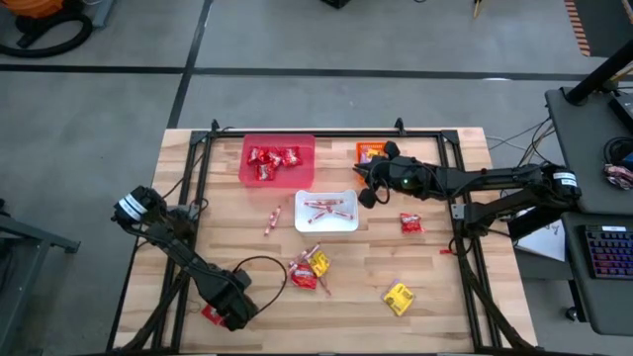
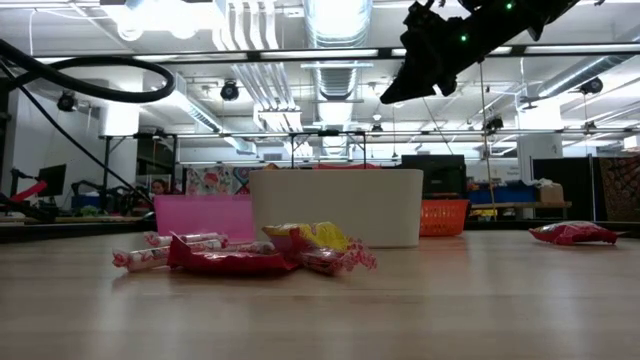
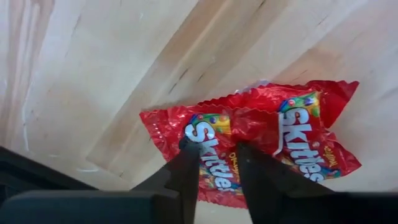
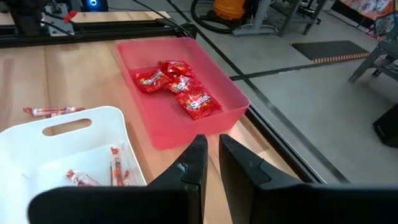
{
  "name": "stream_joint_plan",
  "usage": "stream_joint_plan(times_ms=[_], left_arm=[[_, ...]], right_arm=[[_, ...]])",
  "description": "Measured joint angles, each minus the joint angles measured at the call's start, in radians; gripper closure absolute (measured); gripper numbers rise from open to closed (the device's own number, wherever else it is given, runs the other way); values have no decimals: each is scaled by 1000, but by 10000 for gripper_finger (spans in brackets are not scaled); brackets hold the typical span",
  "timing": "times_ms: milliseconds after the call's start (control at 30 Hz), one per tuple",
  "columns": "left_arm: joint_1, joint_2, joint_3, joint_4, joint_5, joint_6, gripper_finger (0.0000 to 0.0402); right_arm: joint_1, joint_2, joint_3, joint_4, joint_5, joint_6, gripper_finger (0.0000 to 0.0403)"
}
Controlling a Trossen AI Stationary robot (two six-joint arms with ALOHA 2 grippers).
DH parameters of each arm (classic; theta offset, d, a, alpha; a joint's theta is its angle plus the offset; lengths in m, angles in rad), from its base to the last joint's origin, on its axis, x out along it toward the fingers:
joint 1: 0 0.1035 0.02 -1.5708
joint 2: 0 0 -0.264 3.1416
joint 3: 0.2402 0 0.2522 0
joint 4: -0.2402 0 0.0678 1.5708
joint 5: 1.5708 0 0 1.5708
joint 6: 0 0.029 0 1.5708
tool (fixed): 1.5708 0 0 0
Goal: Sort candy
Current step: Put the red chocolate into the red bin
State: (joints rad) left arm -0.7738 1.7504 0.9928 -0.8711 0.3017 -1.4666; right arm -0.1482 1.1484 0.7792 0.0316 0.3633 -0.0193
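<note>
My left gripper [image 3: 217,148] is down at the table's near left corner [image 1: 220,314], closing on a shiny red candy packet [image 3: 298,137] that lies flat on the wood. My right gripper [image 4: 212,142] hangs shut and empty above the table, between the white bin [image 1: 326,211] and the orange bin [image 1: 371,151]; it also shows in the low view [image 2: 400,90]. The pink-red bin [image 1: 278,160] holds several red packets. The white bin holds red-and-white sticks. My left gripper comes from above, pointing steeply down, with its two fingertips [image 3: 189,149] set on the packet's printed face, toward one end. A strip of the wrapper [image 3: 217,163] lies between them. Beside the fingers the wrapper bulges in a crease [image 3: 252,118]. The packet lies on the table.
Loose candy lies on the wood: two sticks [image 1: 271,222], a mixed heap of red and yellow packets [image 1: 309,270], one red packet [image 1: 410,223] and one yellow packet [image 1: 399,298]. A black metal frame [image 1: 326,133] runs around the table's far and side edges.
</note>
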Motion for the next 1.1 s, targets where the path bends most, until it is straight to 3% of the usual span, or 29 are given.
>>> stream_joint_plan(times_ms=[267,633,800,867,967,1100], left_arm=[[0,-6,-1,-8,-65,78,395],[8,-95,19,-83,-307,79,401],[10,-139,18,-80,-315,22,401],[9,-154,18,-76,-260,-49,395],[7,-162,20,-64,-165,-144,371],[4,-160,22,0,-171,-220,316]], right_arm=[[0,0,0,-5,-1,1,367],[0,0,0,-19,-1,20,367],[0,0,0,-20,-5,22,367],[0,0,0,-20,-5,24,367],[0,0,0,-20,-5,45,367],[0,0,0,-23,-6,46,367]])
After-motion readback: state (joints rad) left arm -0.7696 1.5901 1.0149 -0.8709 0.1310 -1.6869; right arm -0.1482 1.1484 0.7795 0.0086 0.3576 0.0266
